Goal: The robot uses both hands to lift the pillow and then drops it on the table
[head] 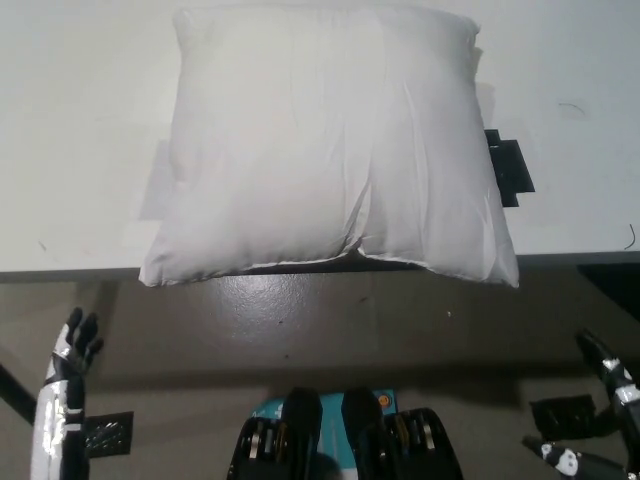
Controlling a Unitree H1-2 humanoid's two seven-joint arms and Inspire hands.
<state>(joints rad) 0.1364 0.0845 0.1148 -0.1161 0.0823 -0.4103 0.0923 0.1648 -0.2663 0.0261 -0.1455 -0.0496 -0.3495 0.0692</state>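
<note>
A large white pillow (325, 145) lies flat on the white table (70, 150), its near edge hanging slightly over the table's front edge. My white left hand (68, 365) sits low at the picture's lower left, below the table edge and apart from the pillow, fingers spread and holding nothing. My black right hand (605, 365) shows at the lower right edge, also below the table and clear of the pillow; only part of it is in view.
Black tape marks (508, 165) lie on the table beside the pillow's right edge. The table's front edge (60, 272) runs across the picture; below it is brown floor (330, 320) with dark patches (105, 432) at the lower left and right.
</note>
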